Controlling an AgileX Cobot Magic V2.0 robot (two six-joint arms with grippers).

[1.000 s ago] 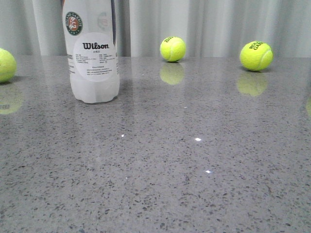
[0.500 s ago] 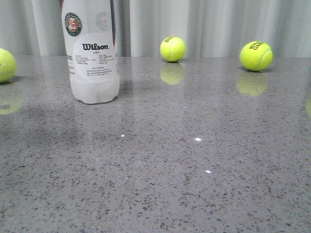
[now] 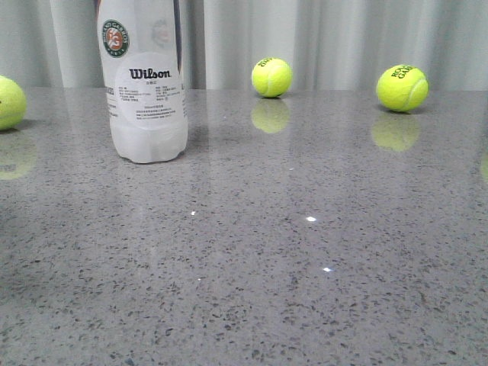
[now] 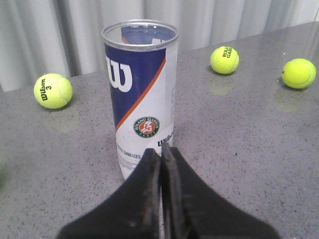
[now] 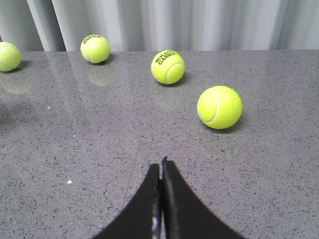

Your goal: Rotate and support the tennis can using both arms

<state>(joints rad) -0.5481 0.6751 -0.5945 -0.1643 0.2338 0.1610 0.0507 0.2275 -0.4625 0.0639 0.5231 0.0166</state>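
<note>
The tennis can [image 3: 145, 84] stands upright at the back left of the grey table, its round white Wilson label facing the front camera. In the left wrist view the can [image 4: 142, 94] shows its navy band with a white W, orange stripe and open metal rim. My left gripper [image 4: 161, 150] is shut and empty, its tips close in front of the can's lower part. My right gripper [image 5: 161, 166] is shut and empty above bare table, away from the can. Neither gripper shows in the front view.
Tennis balls lie on the grey speckled table [image 3: 305, 267]: one at the far left edge [image 3: 9, 101], one at back centre [image 3: 271, 77], one at back right [image 3: 402, 88]. The right wrist view shows a ball [image 5: 220, 107] just ahead of the right gripper. A grey curtain hangs behind.
A faint shadow on the table at the left has moved nearer the camera in the front view. The can and balls have not moved.
</note>
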